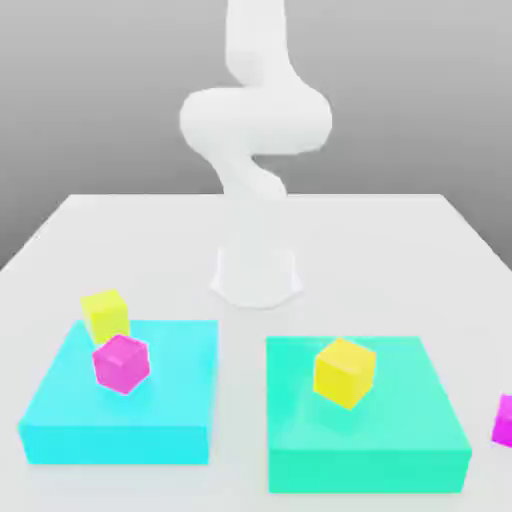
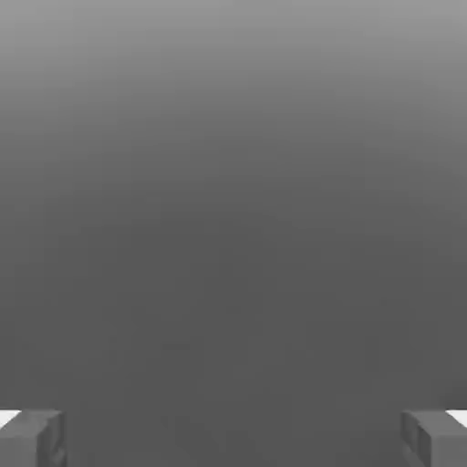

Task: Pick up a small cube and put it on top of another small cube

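Note:
One small magenta cube [image 1: 121, 362] rests on the cyan block [image 1: 180, 420] at the exterior view's left. Another small magenta cube [image 1: 503, 420] lies on the table at the right edge, partly cut off. The white arm [image 1: 256, 120] rises from its base at the table's middle and bends upward out of the picture. In the hand view my gripper [image 2: 233, 438] is open: its two grey fingertips [image 2: 32, 438] stand far apart with nothing between them, against a plain grey background.
A yellow cube [image 1: 105, 314] sits at the far corner of the cyan block, close behind the magenta cube. Another yellow cube [image 1: 345, 371] rests on the teal block [image 1: 400, 440] at the right. The white table [image 1: 400, 250] stretches behind both blocks.

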`<state>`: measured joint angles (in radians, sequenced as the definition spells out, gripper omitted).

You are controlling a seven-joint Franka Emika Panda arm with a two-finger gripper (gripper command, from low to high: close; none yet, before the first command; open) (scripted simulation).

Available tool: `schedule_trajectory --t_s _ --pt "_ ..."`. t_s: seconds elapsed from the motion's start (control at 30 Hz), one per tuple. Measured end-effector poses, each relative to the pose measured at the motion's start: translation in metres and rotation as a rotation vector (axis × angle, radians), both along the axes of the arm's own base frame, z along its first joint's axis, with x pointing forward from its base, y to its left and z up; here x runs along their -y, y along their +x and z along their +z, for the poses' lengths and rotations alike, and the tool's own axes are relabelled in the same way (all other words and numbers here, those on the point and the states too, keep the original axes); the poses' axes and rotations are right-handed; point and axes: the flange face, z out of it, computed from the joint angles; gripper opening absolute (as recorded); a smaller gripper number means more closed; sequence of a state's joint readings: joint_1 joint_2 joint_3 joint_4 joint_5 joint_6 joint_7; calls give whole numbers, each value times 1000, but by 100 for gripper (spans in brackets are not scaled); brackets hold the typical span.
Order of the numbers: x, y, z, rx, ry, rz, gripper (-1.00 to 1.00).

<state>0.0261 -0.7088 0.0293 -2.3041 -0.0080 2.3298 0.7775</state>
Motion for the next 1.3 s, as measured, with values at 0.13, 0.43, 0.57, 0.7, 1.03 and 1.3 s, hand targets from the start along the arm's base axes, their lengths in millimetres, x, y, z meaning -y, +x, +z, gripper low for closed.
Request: schedule_trajectory --t_s 0.13,0.43,0.57,0.7,1.03,1.3 --pt "-46 45 -58 -104 -71 115 0" --pt "-156 92 -207 -317 -212 398 0" --pt "-208 87 -278 -406 -268 542 0" --pt "-258 66 -351 -492 -319 696 0" --pt "-322 0 -517 -660 -381 960 0" --pt "-322 -2 -551 -663 -383 964 -100"
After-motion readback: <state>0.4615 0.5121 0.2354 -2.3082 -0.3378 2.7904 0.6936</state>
